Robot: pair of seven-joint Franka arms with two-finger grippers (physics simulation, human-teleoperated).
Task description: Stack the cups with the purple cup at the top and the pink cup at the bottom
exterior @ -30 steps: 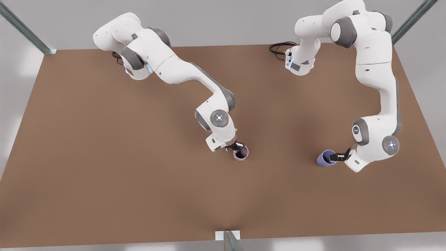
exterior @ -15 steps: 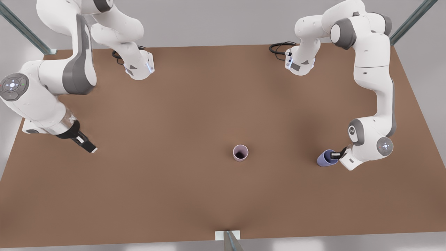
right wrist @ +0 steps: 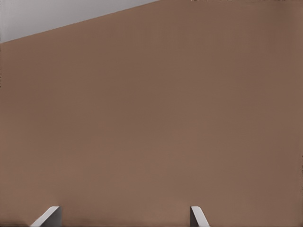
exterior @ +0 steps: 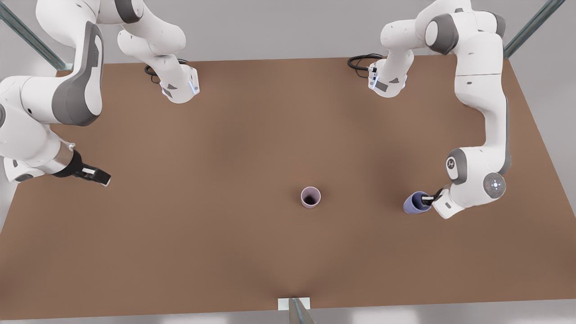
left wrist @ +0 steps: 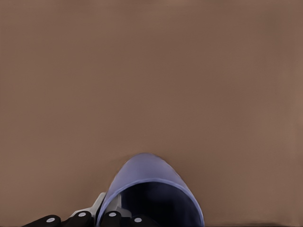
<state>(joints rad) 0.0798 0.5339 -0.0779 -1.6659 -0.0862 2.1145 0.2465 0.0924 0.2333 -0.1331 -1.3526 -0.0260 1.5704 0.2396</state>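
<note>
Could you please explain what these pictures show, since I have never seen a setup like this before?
These are simulator renders of two white robot arms bolted to a brown table. The front view looks down from above on the whole scene. The other two pictures come from small cameras on the arms' wrists.

The left claw, at the front view's right, grips the purple cup by its rim, one finger inside; its wrist camera looks over that cup. The cup leans, tilted off upright.

The right claw, at the front view's left, is open and empty, waiting near the table's edge; its fingertips show wide apart.

The pink cup stands upright, alone mid-table. The cups are not yet stacked.
</note>
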